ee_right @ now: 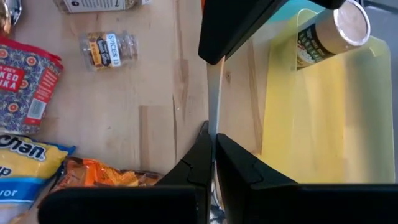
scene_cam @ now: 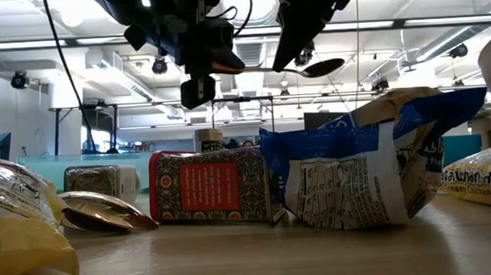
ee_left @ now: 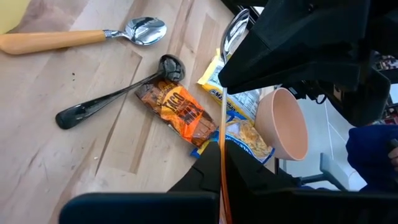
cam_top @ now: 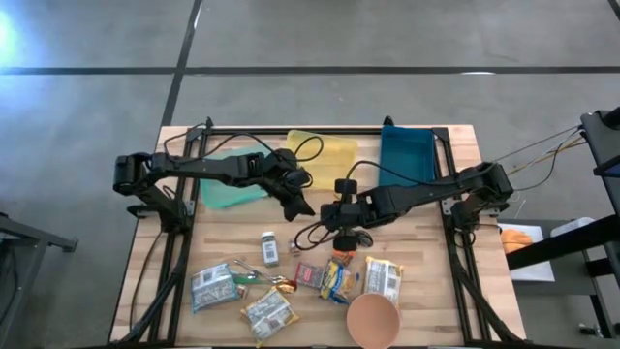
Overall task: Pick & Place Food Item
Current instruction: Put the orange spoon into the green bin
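Metal at the bowl and orange along its thin handle, a spoon (ee_left: 233, 34) is held in the air by both arms at once, just off the yellow tray (cam_top: 325, 150) on the side facing the food packets. The left gripper (ee_left: 222, 146) is seen clamped on the handle, whose orange edge runs straight up between its two dark fingers. The right gripper (ee_right: 211, 134) is likewise closed on the spoon, a pale sliver of it being pinched between its jaws. In the low view the spoon's bowl (scene_cam: 313, 67) is shown level, high above the tabletop and clear of the red box (scene_cam: 208, 186) and the torn blue-and-white bag (scene_cam: 357, 169) below. From above, the two grippers (cam_top: 300, 206) (cam_top: 327, 215) are found tip to tip beside the yellow tray. An orange taco packet (ee_left: 180, 112), a black spoon (ee_left: 118, 93) and a wooden-handled spoon (ee_left: 81, 38) are left lying on the wood beyond the tray, near a tan bowl (ee_left: 286, 124).
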